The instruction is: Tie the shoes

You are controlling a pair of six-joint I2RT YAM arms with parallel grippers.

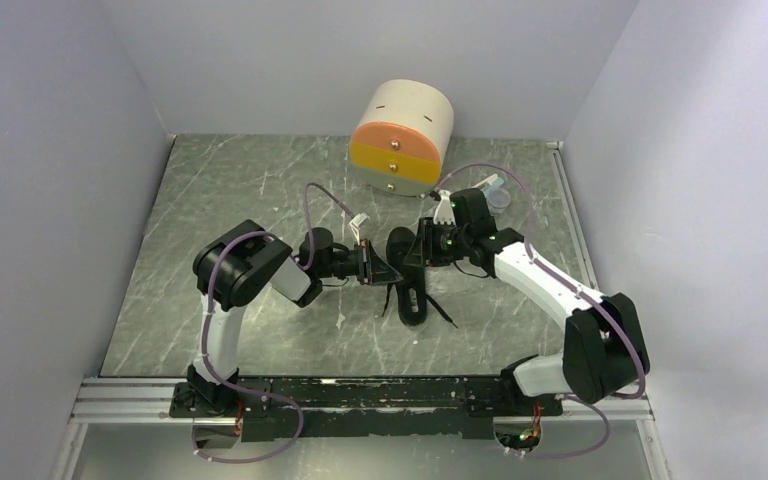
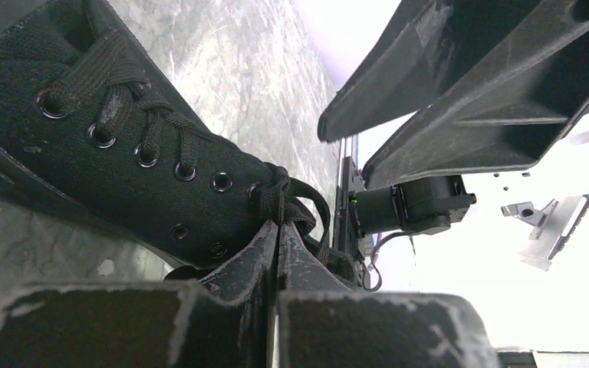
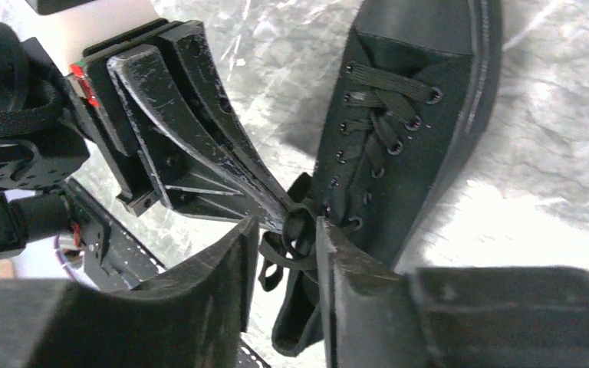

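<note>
The left gripper [image 2: 278,239] has its two black fingers pressed together on a strand of the thin black laces [image 2: 297,205], right at the top eyelets. At its 3 o'clock in the top view is the right gripper [image 3: 282,249]. Its fingers are spread but still short of a small lace loop.

The small black canvas lace-up shoe [image 1: 412,300] lies on the grey marbled tabletop [image 1: 250,190]. Its toe appears to point to 12 o'clock, and both grippers meet over its middle.

The step in hand looks like taking that loop. To do it well, I judge the left should hold its pinch low and taut. The right should close on the loop alone, missing the tongue and the left fingertips, then pull slowly toward 3 o'clock so the light shoe does not drag.

A round beige drawer box with orange and yellow fronts [image 1: 402,140] stands well apart at 12 o'clock.
</note>
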